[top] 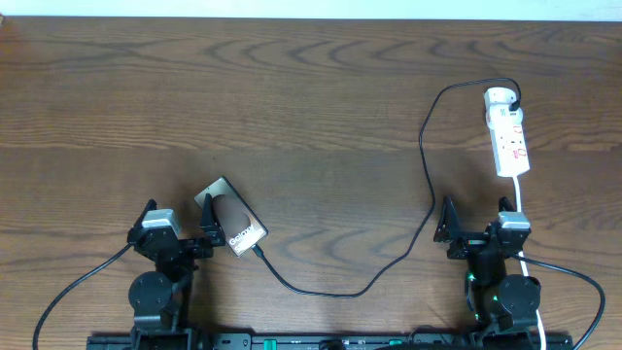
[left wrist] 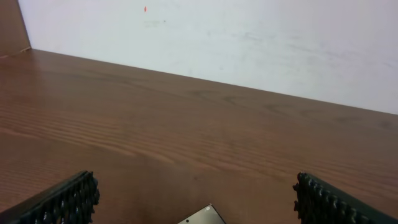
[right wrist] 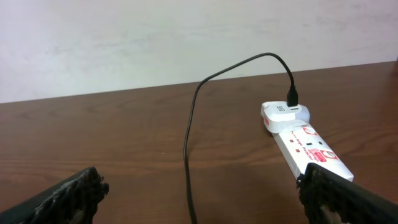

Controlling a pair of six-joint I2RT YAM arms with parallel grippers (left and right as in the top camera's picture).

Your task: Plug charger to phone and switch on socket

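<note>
Charger [top: 431,190], a long thin black cable, runs across the brown wooden bench [top: 292,107] from its black plug, seated in the rounded white block on the far end of the narrow white socket strip [top: 509,136], to the near edge of the flat dark glossy phone [top: 238,231]. The phone lies askew just beside the left gripper [top: 177,214]. Left gripper and right gripper [top: 476,222] both stand spread wide, holding nothing.
</note>
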